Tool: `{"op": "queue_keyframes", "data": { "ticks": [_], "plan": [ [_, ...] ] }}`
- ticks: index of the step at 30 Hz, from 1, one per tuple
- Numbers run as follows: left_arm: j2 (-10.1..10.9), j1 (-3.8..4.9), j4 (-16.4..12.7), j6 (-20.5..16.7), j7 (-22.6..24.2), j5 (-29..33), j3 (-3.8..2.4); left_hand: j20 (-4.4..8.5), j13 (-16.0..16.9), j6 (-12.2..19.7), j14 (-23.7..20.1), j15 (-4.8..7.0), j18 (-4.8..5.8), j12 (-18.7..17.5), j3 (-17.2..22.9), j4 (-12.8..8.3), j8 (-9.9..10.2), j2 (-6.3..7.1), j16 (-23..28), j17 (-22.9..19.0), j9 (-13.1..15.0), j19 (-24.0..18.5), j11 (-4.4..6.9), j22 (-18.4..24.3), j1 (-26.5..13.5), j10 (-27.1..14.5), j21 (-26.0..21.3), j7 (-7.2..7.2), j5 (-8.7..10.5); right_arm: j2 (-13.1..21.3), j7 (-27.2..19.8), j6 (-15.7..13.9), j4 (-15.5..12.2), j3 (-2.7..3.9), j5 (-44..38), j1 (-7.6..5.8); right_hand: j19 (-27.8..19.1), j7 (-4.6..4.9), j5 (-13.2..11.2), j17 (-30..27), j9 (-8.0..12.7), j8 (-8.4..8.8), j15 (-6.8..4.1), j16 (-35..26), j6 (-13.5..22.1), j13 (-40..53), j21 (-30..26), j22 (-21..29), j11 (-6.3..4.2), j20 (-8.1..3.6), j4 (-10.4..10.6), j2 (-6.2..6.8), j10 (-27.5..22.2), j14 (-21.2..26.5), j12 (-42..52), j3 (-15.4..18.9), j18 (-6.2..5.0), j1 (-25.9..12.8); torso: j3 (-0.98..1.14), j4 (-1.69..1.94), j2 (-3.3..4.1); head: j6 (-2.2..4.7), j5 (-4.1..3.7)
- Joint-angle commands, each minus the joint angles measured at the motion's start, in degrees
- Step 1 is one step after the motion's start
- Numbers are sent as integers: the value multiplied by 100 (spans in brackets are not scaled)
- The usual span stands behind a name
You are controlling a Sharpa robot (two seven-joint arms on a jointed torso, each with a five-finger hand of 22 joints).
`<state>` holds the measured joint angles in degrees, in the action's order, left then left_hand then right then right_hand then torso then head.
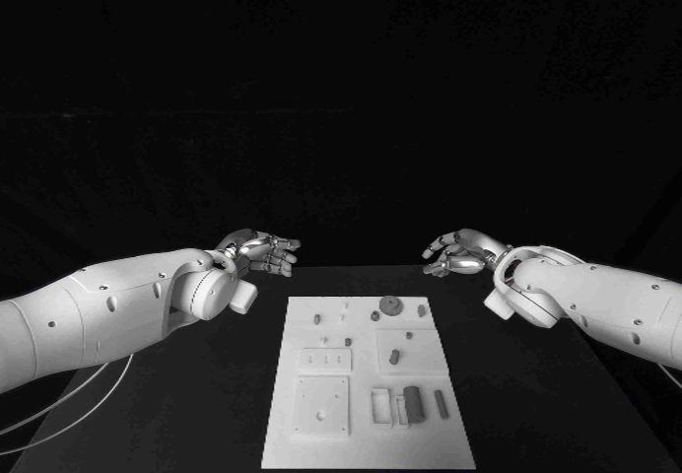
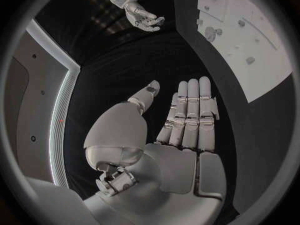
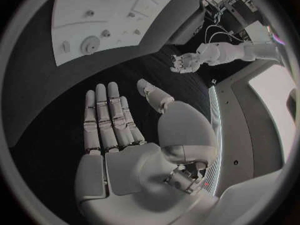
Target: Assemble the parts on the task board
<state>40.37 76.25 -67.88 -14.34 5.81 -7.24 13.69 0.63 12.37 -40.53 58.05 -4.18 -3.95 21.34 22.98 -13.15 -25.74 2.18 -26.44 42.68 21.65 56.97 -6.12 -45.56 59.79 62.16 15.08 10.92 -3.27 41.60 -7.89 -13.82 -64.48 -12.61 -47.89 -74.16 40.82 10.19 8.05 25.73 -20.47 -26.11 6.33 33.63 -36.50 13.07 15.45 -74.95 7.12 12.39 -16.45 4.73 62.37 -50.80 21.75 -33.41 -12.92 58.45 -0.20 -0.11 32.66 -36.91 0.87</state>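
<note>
Nearest the camera, the white board [image 1: 363, 448] reaches the near edge of the black surface [image 1: 185, 414] and runs lengthwise toward the far edge, sitting about midway between the side edges. Small grey parts lie or stand on it: a dark upright block [image 1: 412, 402] with a slim piece [image 1: 441, 402] beside it in the near right portion, a short dark peg [image 1: 394, 356] about the middle, and a round disc [image 1: 389, 304] close to the far end, with a few smaller bits near it that are too small to tell apart. Raised white plates occupy the near left portion of the board.

Both hands hang near the far corners of the surface, apart from the board and touching none of the parts. The left hand [image 1: 263, 250] is near the far left corner, its fingers [image 2: 190, 115] straight and side by side, thumb held apart, palm empty. The right hand [image 1: 457, 254] is near the far right corner; its fingers [image 3: 106, 117] likewise lie straight and close together, the thumb standing off, nothing held.
</note>
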Motion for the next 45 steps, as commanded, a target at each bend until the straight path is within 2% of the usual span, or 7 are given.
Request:
{"op": "queue_keyframes", "data": {
  "ticks": [1, 2, 7, 11, 17, 28, 45],
  "plan": [
    [74, 3, -137, 240, 176, -321, -5, 103, 201, -59, 146, 124, -72, 304, -69, -62, 46, 24, -332, 233, -11, 202, 88, -159, 52, 166, 190, 40, 8, -38, 81, 47, 2, 2, -953, 0, 1574, -81, 46, 961, -115, -60, -653, 1336, -375, 1297, 896, -134, -365, -402, -41, 106, 1246, -1590, 1590, 356, -208, 330, 18, 34, 100, 33, -13],
    [113, 4, -204, 246, 181, -348, -5, 166, 343, -80, 146, 174, -61, 500, -111, -77, 71, 22, -544, 386, -18, 251, 108, -268, 56, 173, 292, 10, -7, -34, 122, 44, -6, 3, -1032, 0, 1863, -83, 146, 1521, -142, 25, -901, 1958, -470, 2153, 1348, -145, -436, -721, -12, 37, 455, -1135, 2480, 587, -193, 358, 23, 38, 116, 34, -22],
    [307, 6, -562, 369, 179, -574, -6, 471, 1226, -206, 93, 422, 9, 1707, -180, -27, 201, -13, -1653, 996, -38, 415, 219, -969, 50, -77, 907, -66, -36, -62, 711, -93, -66, 6, -1611, -1, 2049, -95, 99, 2355, -231, 183, -968, 3336, -635, 3378, 2207, -169, -452, -864, -8, 0, 256, -1372, 4139, 527, -208, 344, 39, 83, 193, 47, -57],
    [457, 8, -841, 441, 135, -636, -8, 651, 1565, -291, 356, 653, -35, 2228, -182, -20, 218, -9, -2251, 1217, -27, 719, 304, -1347, 68, 24, 1341, -139, -76, -120, 1041, -61, -90, 7, -1955, -1, 2267, -145, 135, 2656, -329, 234, -1026, 3881, -754, 3605, 2759, -163, -496, -1046, -12, 46, 398, -1590, 4576, 424, -208, 275, 50, 117, 249, 30, -87],
    [611, 13, -1138, 394, 56, -693, -11, 838, 2016, -354, 352, 774, -33, 2921, -235, -34, 297, 43, -2964, 1372, -17, 803, 371, -1883, -13, -53, 1823, -203, -37, -290, 1250, -61, -92, 7, -2588, 1, 2390, -164, 149, 2853, -407, 306, -1051, 4221, -821, 3713, 3168, -153, -516, -1193, -3, 96, 522, -1721, 4846, 317, -208, 187, 62, 166, 338, 22, -146],
    [669, 32, -1362, 348, -32, -847, -19, 963, 2290, -408, 536, 876, -170, 3407, -277, 38, 371, 80, -3532, 1319, 7, 1118, 451, -2358, -154, 102, 2351, -271, -39, -664, 1258, -215, 26, 11, -3165, 8, 2451, -143, 108, 2979, -418, 440, -1035, 4406, -785, 3724, 3423, -141, -497, -1279, 16, 131, 583, -1800, 4953, 232, -208, 72, 89, 245, 535, 24, -197],
    [663, 43, -1484, 282, -104, -1153, -52, 965, 2334, -466, 516, 888, -198, 3471, -264, 87, 377, 82, -3654, 1240, 30, 1108, 464, -2448, -226, 80, 2405, -285, -39, -973, 1242, -336, 258, 14, -3682, 165, 2488, -82, -29, 3042, -330, 633, -978, 4481, -663, 3703, 3570, -127, -437, -1333, 186, 238, 623, -1851, 5020, 170, -208, -201, 76, 415, 848, 75, -275]
  ]
}}
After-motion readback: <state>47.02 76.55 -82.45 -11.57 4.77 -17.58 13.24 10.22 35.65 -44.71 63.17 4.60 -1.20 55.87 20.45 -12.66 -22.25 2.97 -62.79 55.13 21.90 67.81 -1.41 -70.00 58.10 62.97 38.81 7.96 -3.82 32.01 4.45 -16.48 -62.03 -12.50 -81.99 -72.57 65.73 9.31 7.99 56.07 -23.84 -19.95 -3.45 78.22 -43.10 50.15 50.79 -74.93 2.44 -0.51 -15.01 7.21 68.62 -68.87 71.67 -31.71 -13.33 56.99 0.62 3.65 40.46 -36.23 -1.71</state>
